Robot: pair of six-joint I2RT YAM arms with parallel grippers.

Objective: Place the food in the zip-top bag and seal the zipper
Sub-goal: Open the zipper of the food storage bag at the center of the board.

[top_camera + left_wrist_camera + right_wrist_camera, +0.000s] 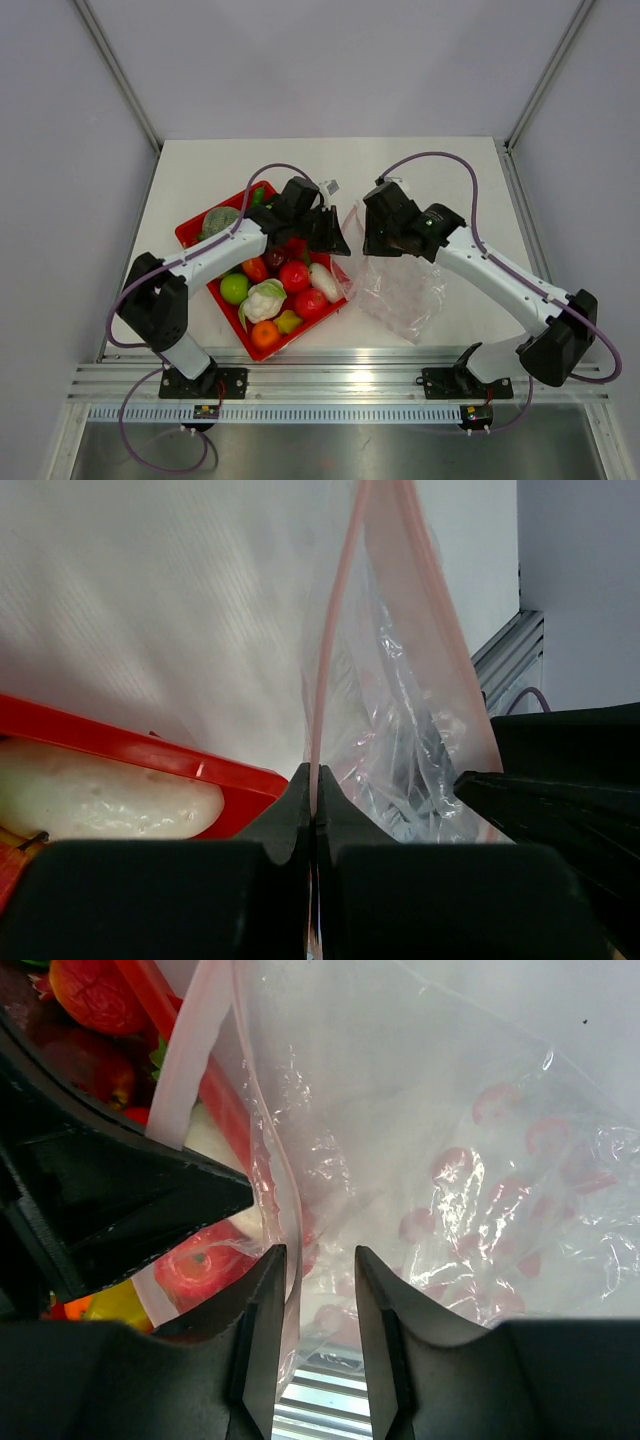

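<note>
Left gripper pinching zipper, food seemingly all in red tray

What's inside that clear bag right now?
The bag looks empty: only crinkled plastic with pink spots. The food lies on the tray. The bag's mouth end is partly covered by the left gripper and right gripper, so that part is unchecked.

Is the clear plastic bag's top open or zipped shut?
Open. On the clear crinkly bag, the two pink zipper strips spread apart; the left claw pinches only one.
</note>
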